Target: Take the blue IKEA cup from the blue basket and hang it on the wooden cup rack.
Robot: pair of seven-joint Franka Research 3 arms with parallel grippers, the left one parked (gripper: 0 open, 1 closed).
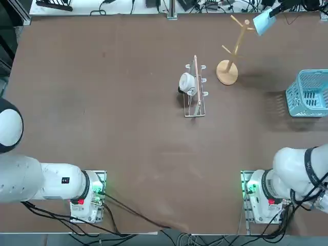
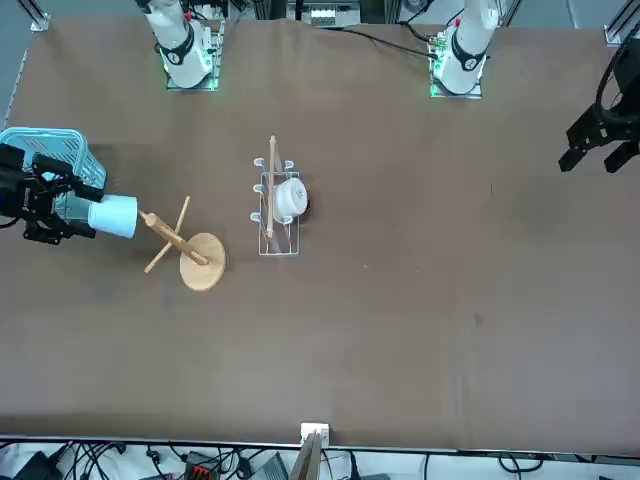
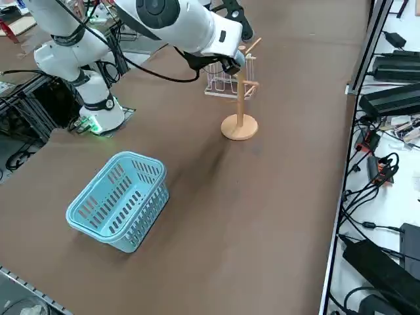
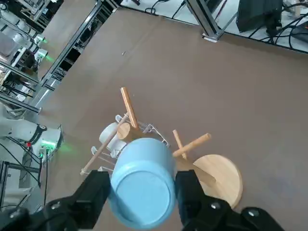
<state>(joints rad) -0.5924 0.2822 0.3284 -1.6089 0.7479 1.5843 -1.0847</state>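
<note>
While the right gripper (image 4: pixel 144 192) pinched the blue IKEA cup (image 4: pixel 142 180) sideways, mouth toward the wooden cup rack (image 4: pixel 192 163), the blue basket (image 3: pixel 118 200) held nothing.

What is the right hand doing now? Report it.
Right hand: closed on the blue IKEA cup, held beside the wooden cup rack.

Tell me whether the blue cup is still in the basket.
Out. The right tool holds the blue cup by the wooden rack; the basket sits empty.
</note>
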